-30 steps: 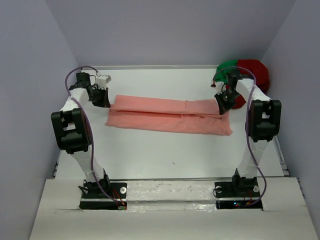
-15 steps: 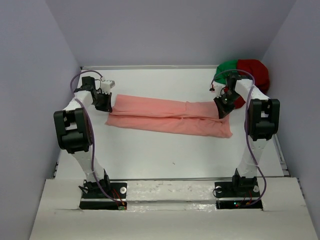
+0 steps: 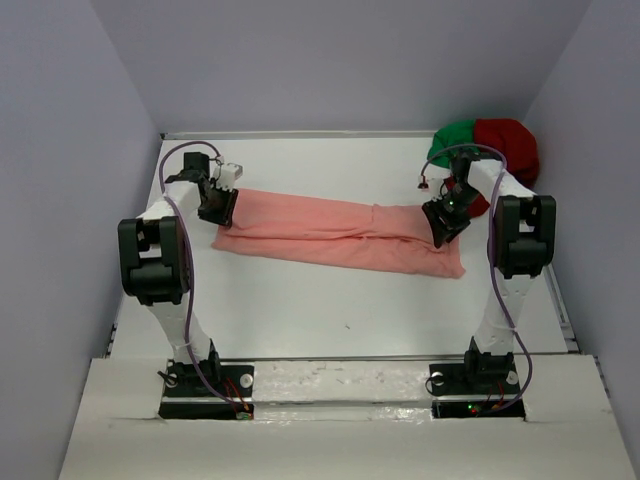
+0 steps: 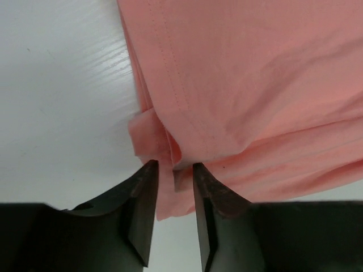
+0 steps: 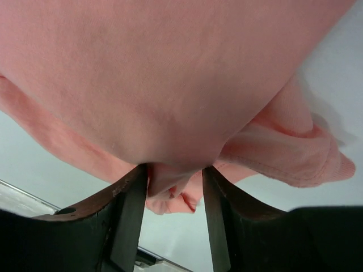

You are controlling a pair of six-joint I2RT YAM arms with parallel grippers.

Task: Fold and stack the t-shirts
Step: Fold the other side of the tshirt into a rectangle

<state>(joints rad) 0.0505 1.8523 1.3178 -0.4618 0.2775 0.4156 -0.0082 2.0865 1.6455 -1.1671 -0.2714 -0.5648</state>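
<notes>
Both arms have come down slightly vs 1 s ago, and both sets of jaws, pinched shut then, now stand parted. Salmon-pink t-shirt (image 3: 330, 232) lies mid-frame on the smooth white table (image 3: 330, 310). It's a long flat band of soft matte knit, folded lengthwise, w/ a stitched hem at its left end. Left gripper (image 3: 217, 208) tilts down over that end, released, a limp flap loose btwn its dark fingers (image 4: 142, 204). Right gripper (image 3: 443, 225) is pitched down at the right end, also let go, bunched cloth in the gap. Green t-shirt (image 3: 450, 138) & dark red t-shirt (image 3: 508, 145) sit crumpled together, upper right corner.
</notes>
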